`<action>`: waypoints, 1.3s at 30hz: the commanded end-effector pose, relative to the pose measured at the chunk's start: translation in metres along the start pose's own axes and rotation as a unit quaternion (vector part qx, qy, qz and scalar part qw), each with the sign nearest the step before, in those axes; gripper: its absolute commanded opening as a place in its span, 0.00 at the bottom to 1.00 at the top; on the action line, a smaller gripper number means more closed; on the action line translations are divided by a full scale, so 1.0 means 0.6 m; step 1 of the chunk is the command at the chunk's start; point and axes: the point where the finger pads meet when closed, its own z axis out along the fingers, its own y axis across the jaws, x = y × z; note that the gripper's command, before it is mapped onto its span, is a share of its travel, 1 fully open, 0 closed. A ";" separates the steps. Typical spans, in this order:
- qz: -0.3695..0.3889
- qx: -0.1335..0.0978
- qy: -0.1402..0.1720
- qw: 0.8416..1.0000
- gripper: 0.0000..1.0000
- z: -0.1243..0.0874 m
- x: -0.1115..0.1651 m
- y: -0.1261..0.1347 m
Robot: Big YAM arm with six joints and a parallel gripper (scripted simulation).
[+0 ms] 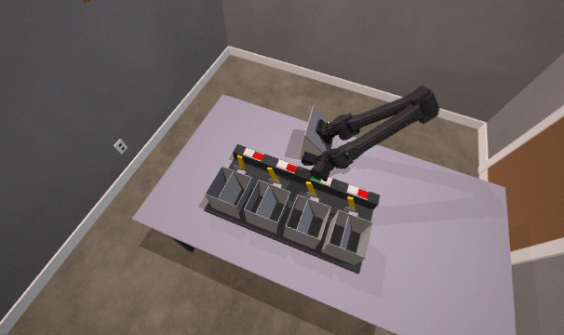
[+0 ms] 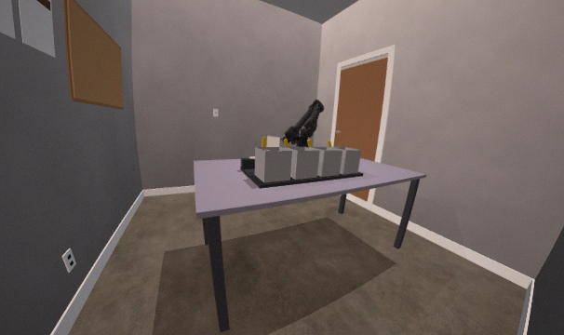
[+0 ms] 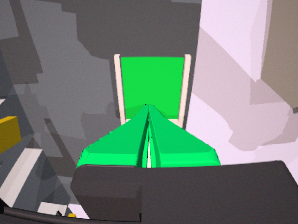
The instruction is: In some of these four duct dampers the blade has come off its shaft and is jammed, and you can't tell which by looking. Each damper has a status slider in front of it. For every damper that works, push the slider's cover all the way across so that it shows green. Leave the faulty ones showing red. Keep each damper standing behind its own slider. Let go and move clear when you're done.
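My gripper [image 1: 320,173] is pinched fully shut with nothing in it, tips down over the third slider's green window [image 3: 152,83], between its two pale rails. In the top view that slider [image 1: 318,179] shows green beside me; the other three sliders [image 1: 258,155] [image 1: 291,167] [image 1: 362,194] show red next to white covers, all along one dark strip [image 1: 377,199].

Behind the strip, four grey dampers [image 1: 228,192] [image 1: 266,205] [image 1: 306,221] [image 1: 346,235] stand side by side, each with a yellow lever [image 1: 241,162] in front. These levers crowd my far side; my near side is open lilac table [image 1: 431,233], apart from a grey wedge [image 1: 314,135] by my arm.

The table has dark legs and stands on a bare brown floor [image 2: 273,274] in a grey room with a brown door [image 2: 358,116].
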 end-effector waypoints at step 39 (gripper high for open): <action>0.001 -0.002 0.004 1.000 0.00 -0.001 -0.011 0.002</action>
